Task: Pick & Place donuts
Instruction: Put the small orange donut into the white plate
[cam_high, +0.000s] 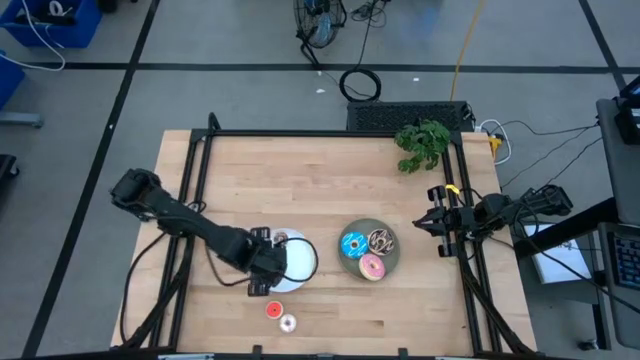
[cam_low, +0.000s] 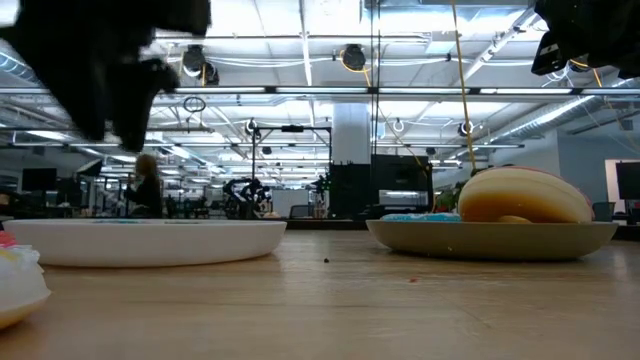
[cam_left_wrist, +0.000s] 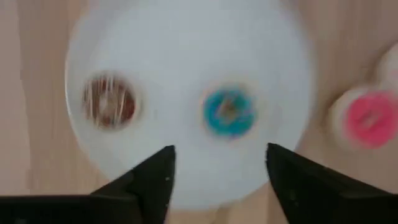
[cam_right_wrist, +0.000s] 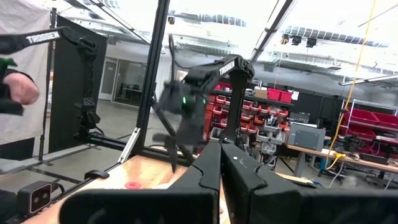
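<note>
A white plate (cam_high: 300, 262) holds a tiny brown donut (cam_left_wrist: 109, 102) and a tiny blue donut (cam_left_wrist: 229, 112). My left gripper (cam_left_wrist: 217, 168) hovers open above this plate (cam_left_wrist: 186, 50), pointing down, its fingers clear of the blue donut. A tiny red donut (cam_high: 274, 310) and a tiny white donut (cam_high: 288, 322) lie on the table near the plate. A grey plate (cam_high: 390, 262) carries the larger blue (cam_high: 353, 243), brown sprinkled (cam_high: 381, 239) and pink (cam_high: 372, 267) donuts. My right gripper (cam_high: 432, 222) waits shut and raised at the table's right edge.
A green leafy plant (cam_high: 422, 143) lies at the far right corner. Black frame rails run along the table's left, far and right edges. A person's hand (cam_right_wrist: 18, 87) shows beyond the table in the right wrist view. Bare wood stretches across the table's far half.
</note>
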